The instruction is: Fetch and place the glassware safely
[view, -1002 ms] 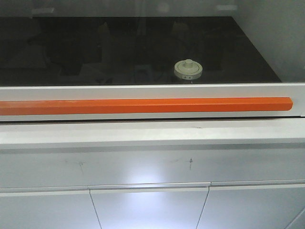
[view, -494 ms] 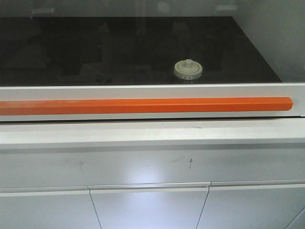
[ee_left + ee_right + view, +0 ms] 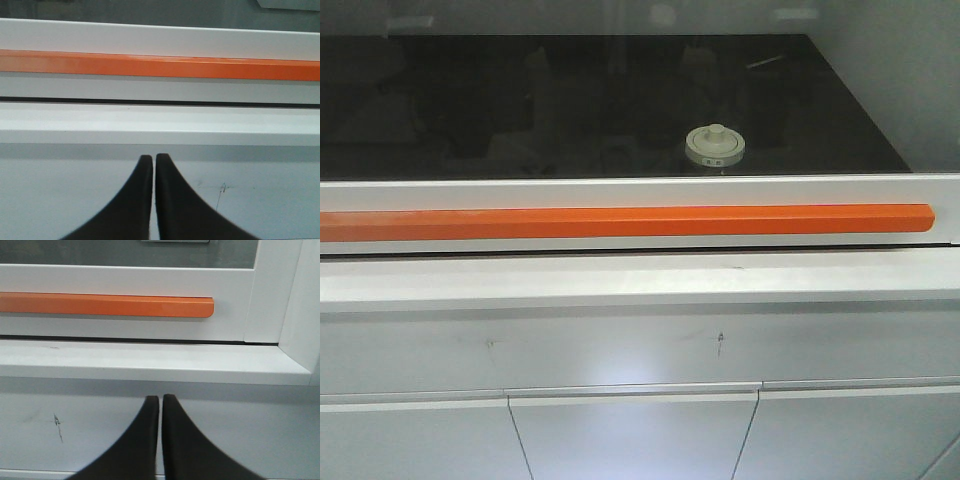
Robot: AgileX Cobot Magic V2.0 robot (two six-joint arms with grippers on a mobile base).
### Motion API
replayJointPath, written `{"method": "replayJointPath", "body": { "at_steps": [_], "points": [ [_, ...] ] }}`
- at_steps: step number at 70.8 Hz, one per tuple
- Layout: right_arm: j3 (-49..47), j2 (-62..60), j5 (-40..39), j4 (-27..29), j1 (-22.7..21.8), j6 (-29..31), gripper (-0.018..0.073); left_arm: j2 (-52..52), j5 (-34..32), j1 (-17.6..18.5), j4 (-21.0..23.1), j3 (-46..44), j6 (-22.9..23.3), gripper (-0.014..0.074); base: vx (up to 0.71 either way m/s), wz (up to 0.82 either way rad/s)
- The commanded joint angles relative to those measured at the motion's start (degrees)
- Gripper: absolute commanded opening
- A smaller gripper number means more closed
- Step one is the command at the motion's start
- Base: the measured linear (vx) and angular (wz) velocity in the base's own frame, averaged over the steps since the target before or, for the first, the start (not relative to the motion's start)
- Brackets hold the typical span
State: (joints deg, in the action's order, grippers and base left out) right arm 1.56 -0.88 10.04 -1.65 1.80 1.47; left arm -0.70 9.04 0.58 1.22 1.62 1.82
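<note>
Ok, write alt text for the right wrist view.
The right gripper, dark and shut, faces a white panel below a white ledge. Above, an orange handle bar ends short of the white frame.

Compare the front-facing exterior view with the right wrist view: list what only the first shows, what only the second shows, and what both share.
Only the front-facing view shows the round off-white object with a knob on top. It stands on the dark worktop beyond the bar. This view also shows the cabinet doors below.

Only the right wrist view shows the right gripper, its two dark fingers closed together and holding nothing.

Both show the orange bar, including its right end, and the white ledge beneath it.
</note>
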Motion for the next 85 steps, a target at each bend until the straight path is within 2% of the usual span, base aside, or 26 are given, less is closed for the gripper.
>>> {"method": "replayJointPath", "body": {
  "at_steps": [1, 10, 19, 24, 29, 38, 49, 66, 85],
  "points": [
    [1.05, -0.36, -5.48, -0.44, -0.28, 0.47, -0.0003, -0.66, -7.34, 0.30, 0.40, 1.58, 0.53, -0.0007, 0.00, 0.00],
    [1.05, -0.36, -9.51, -0.39, -0.28, 0.42, -0.0003, -0.66, -15.90, 0.30, 0.40, 1.46, 0.88, -0.0007, 0.00, 0.00],
    [0.26, -0.36, -19.69, -0.39, -0.28, 0.42, -0.0003, -0.66, -28.63, 0.30, 0.40, -0.08, 2.04, -0.0007, 0.00, 0.00],
    [-1.56, -0.36, -22.48, -0.39, -0.28, 0.42, -0.0003, -0.59, -32.15, 0.30, 0.40, -2.10, 2.24, -0.0007, 0.00, 0.00],
    [-4.94, -0.36, -21.83, -0.39, -0.28, 0.42, -0.0003, -0.59, -31.06, 0.30, 0.40, -6.21, 2.24, -0.0007, 0.00, 0.00],
    [-12.43, 0.83, -19.03, -0.39, -0.28, 0.42, -0.0003, 1.91, -23.91, 0.30, 0.28, -15.63, 1.53, -0.0007, 0.00, 0.00],
    [-22.01, 7.14, -16.02, -0.39, -0.28, 0.42, -0.0003, 9.89, -17.63, 0.30, -0.20, -27.76, -3.31, -0.0007, 0.00, 0.00],
    [-36.98, 20.42, -14.91, -0.39, -0.28, 0.48, -0.0003, 27.33, -15.34, 0.30, -0.04, -43.27, -7.85, -0.0007, 0.00, 0.00],
    [-41.05, 29.41, -17.86, -0.33, -0.28, 0.42, -0.0003, 37.60, -20.20, 0.30, -0.04, -45.67, -8.76, -0.0007, 0.00, 0.00]
  ]
}}
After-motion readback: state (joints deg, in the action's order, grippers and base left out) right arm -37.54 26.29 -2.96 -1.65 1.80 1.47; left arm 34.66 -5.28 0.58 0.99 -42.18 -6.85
